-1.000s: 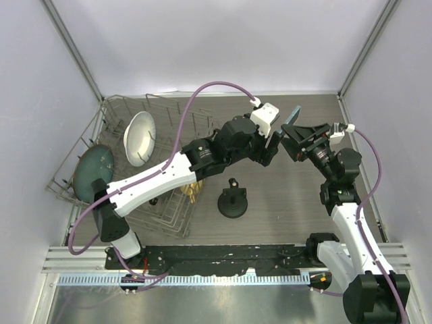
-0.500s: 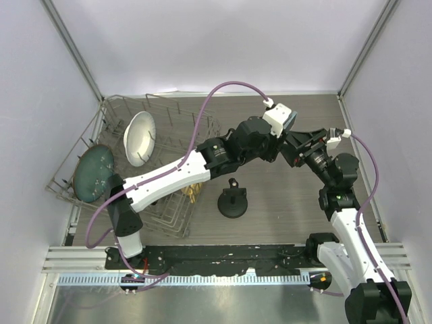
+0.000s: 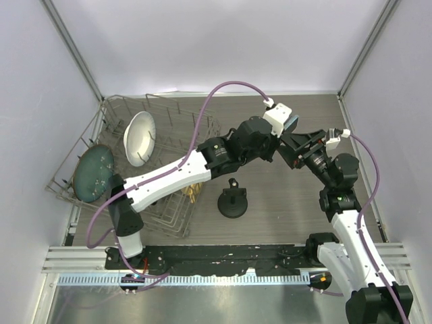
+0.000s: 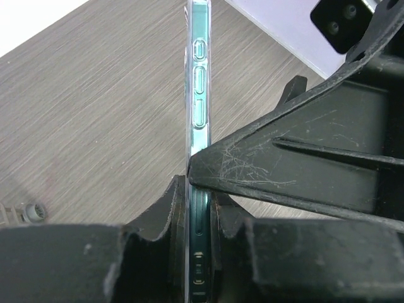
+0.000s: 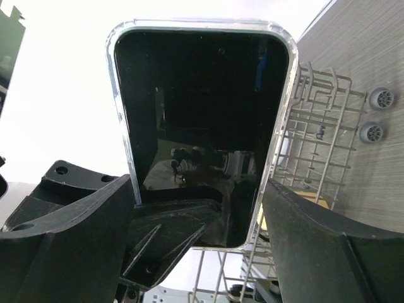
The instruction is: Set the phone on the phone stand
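The phone (image 3: 291, 123) is held in the air over the back right of the table, between both grippers. In the right wrist view its dark screen (image 5: 202, 107) faces the camera, and my right gripper (image 5: 197, 186) is shut across its long edges. In the left wrist view the phone (image 4: 198, 95) shows edge-on, and my left gripper (image 4: 199, 192) is shut on its two faces near the bottom end. The two grippers (image 3: 289, 133) cross each other there. The phone stand (image 3: 233, 200) is upright on the table, in front of and to the left of the phone.
A wire dish rack (image 3: 172, 115) fills the left side, holding a white bowl (image 3: 140, 138) and a green plate (image 3: 93, 173). Something yellow (image 3: 194, 192) lies at the rack's near right corner, close to the stand. Walls enclose the back and both sides.
My left gripper reached right to the phone and closed on its faces. The right gripper kept hold of the phone and shifted slightly.
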